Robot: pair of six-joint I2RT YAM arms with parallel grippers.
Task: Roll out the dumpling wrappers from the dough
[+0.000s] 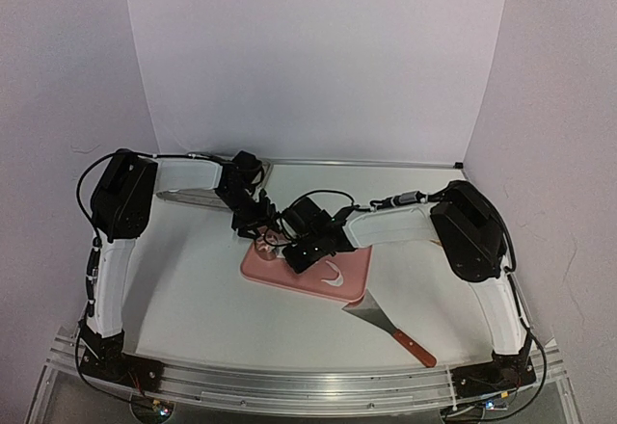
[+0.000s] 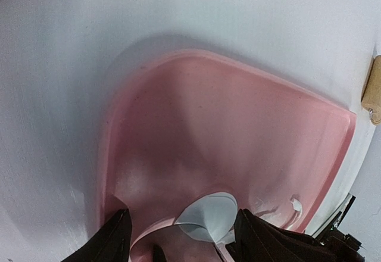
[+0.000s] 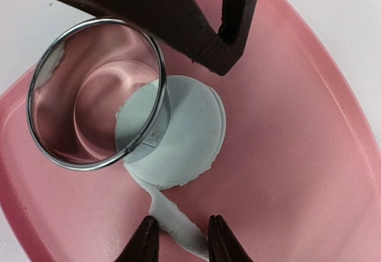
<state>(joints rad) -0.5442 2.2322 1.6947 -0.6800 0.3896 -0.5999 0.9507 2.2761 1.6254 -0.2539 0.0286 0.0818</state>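
Dumpling wrapper [image 3: 184,137] lies on pink board [image 3: 297,155], at 3 o'clock of the overlapping ring cutter [image 3: 56,65]. I judge it light, soft and tear-prone, so lift it by the free edge. Right gripper [image 3: 181,241] is parted astride scrap strip [image 3: 169,211]. The left gripper's fingers are wide apart.

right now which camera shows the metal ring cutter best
The right wrist view: the metal ring cutter is close and sharp, overlapping a dumpling wrapper. The left wrist view shows at most a blurred arc at its bottom edge; in the top external view it is small and partly hidden.
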